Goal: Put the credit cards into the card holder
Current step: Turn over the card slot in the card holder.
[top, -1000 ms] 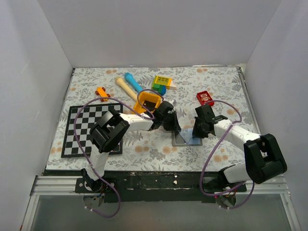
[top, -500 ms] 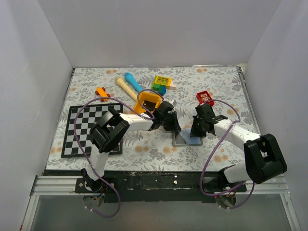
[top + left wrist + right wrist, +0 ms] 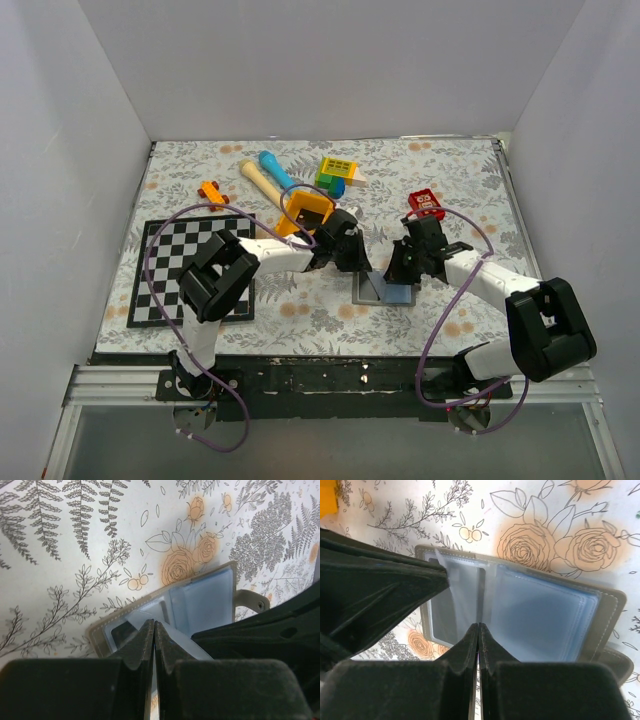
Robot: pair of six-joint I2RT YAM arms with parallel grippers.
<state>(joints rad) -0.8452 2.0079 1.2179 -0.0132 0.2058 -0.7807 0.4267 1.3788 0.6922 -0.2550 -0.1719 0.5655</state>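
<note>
Two grippers, both w/ jaws pressed together; can't tell if either pinches anything. Left gripper (image 3: 154, 625) tip is at the pale pockets of the open card holder (image 3: 200, 600). Right gripper (image 3: 478, 627) tip is over its centre fold. Holder lies on floral cloth (image 3: 450, 170) btwn both arms.

The grey card holder (image 3: 540, 615) lies open on the floral bench (image 3: 560, 510), pale blue clear pockets facing up, snap tab (image 3: 615, 660) at its edge.

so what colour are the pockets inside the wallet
Pale blue pockets; clearest in the right wrist view.
</note>
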